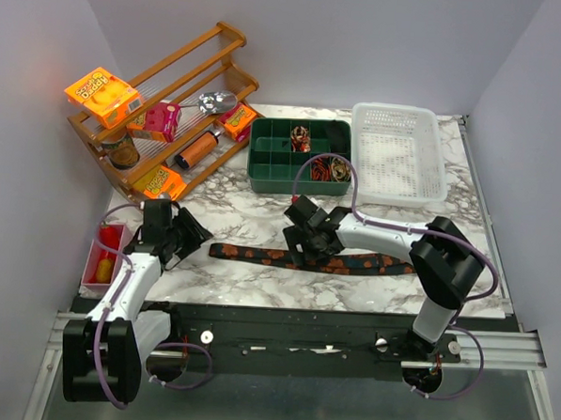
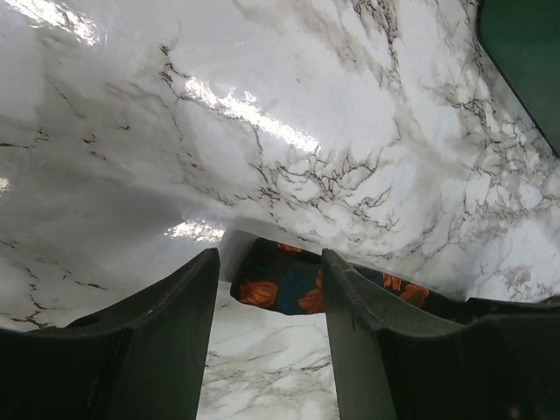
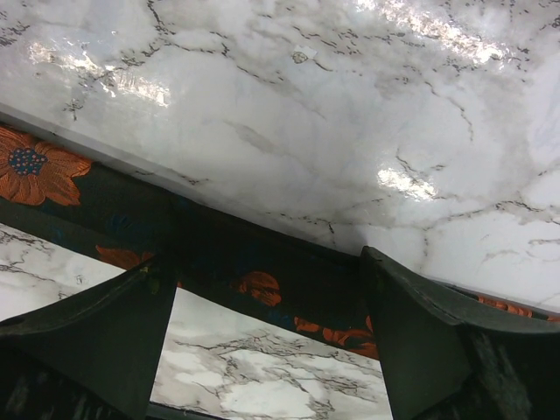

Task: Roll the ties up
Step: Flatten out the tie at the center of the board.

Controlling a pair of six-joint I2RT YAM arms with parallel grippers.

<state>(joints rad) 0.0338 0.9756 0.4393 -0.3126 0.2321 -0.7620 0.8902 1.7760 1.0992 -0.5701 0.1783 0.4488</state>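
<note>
A dark tie (image 1: 259, 256) with orange blotches lies flat across the front of the marble table. My left gripper (image 1: 196, 234) is open at the tie's narrow left end; the left wrist view shows that end (image 2: 284, 282) just beyond my open fingers (image 2: 166, 324). My right gripper (image 1: 309, 232) is open over the tie's middle; the right wrist view shows the tie (image 3: 262, 262) running between its fingers (image 3: 411, 324). Rolled ties (image 1: 299, 136) sit in the green tray (image 1: 264, 167), with a looser coil (image 1: 330, 168) beside.
A white basket (image 1: 396, 150) stands at the back right. A wooden rack (image 1: 163, 110) with orange snack packets and other items stands at the back left. A red bin (image 1: 104, 253) sits at the left table edge.
</note>
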